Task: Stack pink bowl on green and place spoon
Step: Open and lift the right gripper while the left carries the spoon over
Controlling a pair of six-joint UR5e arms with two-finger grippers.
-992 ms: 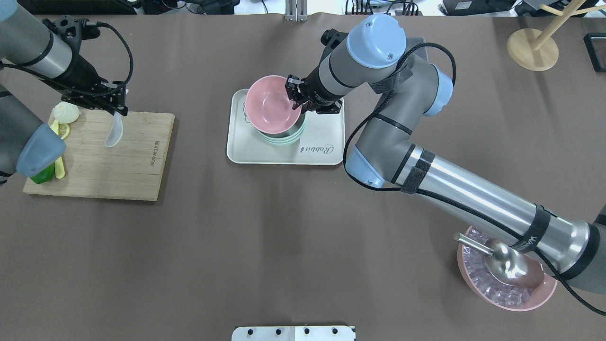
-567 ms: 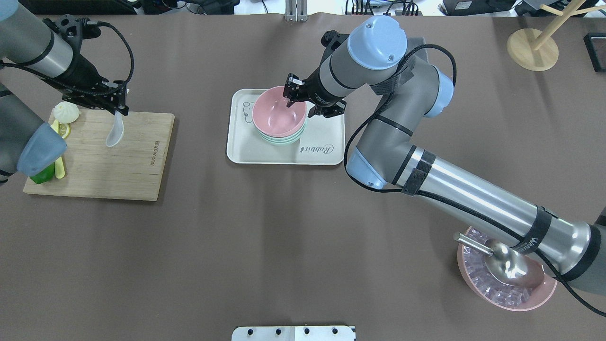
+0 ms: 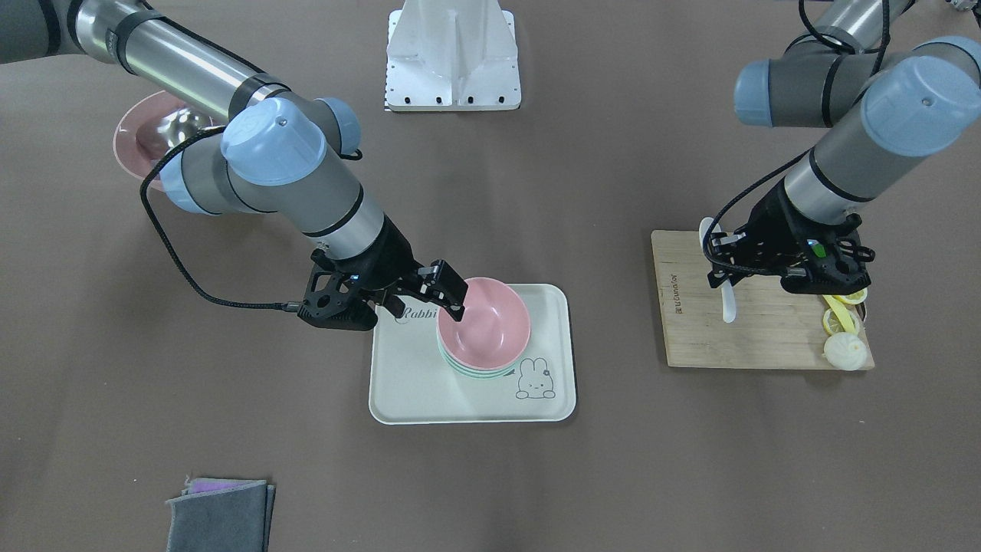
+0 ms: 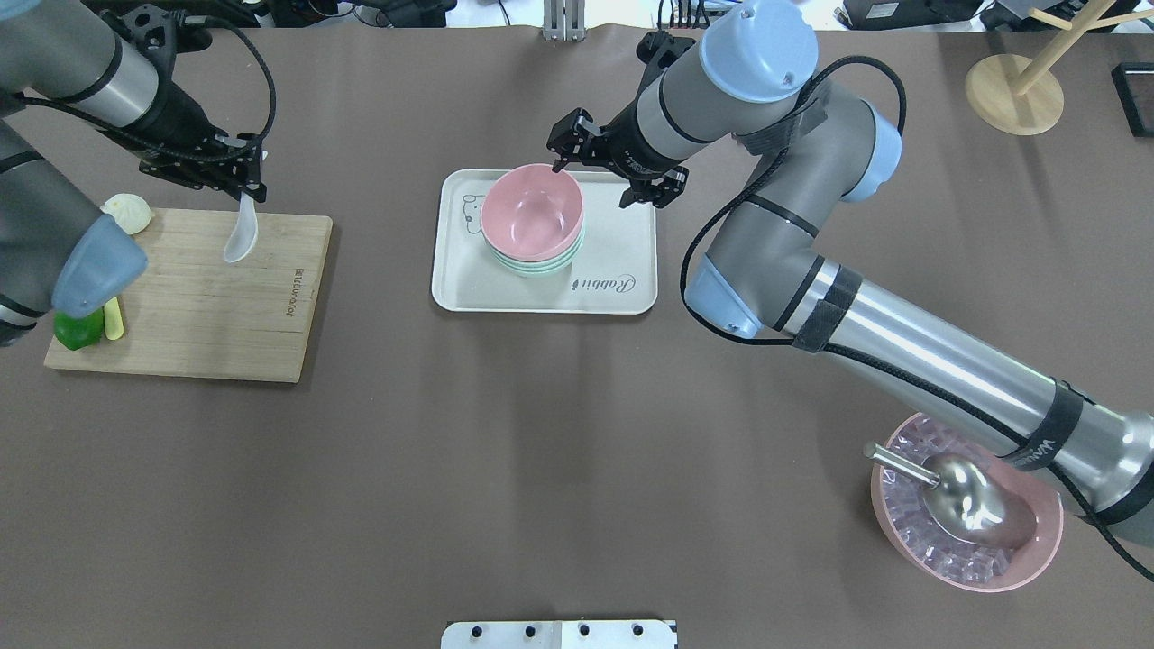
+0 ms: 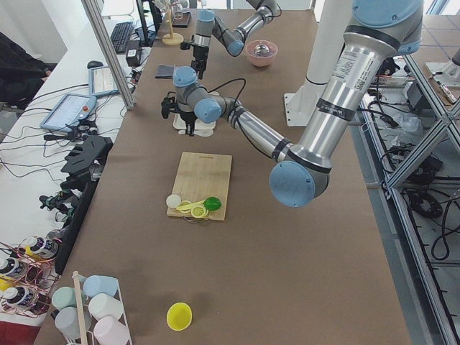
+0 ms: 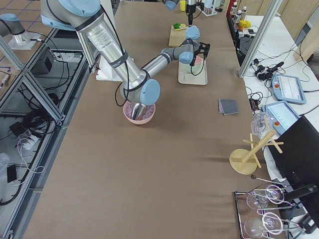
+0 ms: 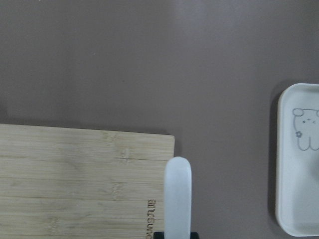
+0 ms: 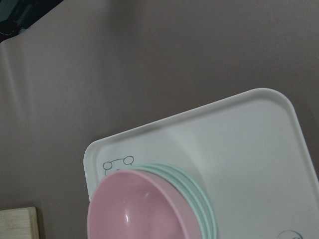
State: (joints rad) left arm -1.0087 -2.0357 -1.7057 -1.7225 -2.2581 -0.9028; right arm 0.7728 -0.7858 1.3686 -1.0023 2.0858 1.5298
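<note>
The pink bowl [image 4: 530, 213] sits nested on the green bowl stack [image 4: 541, 264] on a white tray [image 4: 613, 257]. My right gripper [image 4: 593, 180] is open and empty, just above and beyond the bowl's far rim, touching nothing. In the front view the pink bowl [image 3: 487, 322] rests level on the green stack [image 3: 477, 372]; the right gripper [image 3: 421, 297] is beside it. My left gripper [image 4: 245, 185] is shut on the white spoon [image 4: 241, 236], holding it above the wooden board's far edge. The spoon [image 7: 178, 196] also shows in the left wrist view.
A wooden cutting board [image 4: 180, 306] at the left carries a bun [image 4: 126, 212], lemon slices and a green pepper [image 4: 77, 329]. A ridged pink bowl [image 4: 1037, 550] with ice and a steel scoop stands near right. A wooden stand [image 4: 1014, 95] is far right. Grey cloths [image 3: 218, 514] lie apart.
My right gripper let the pink bowl settle level on the green stack, opened, and pulled back toward the far side. My left gripper moved the spoon slightly right and farther.
</note>
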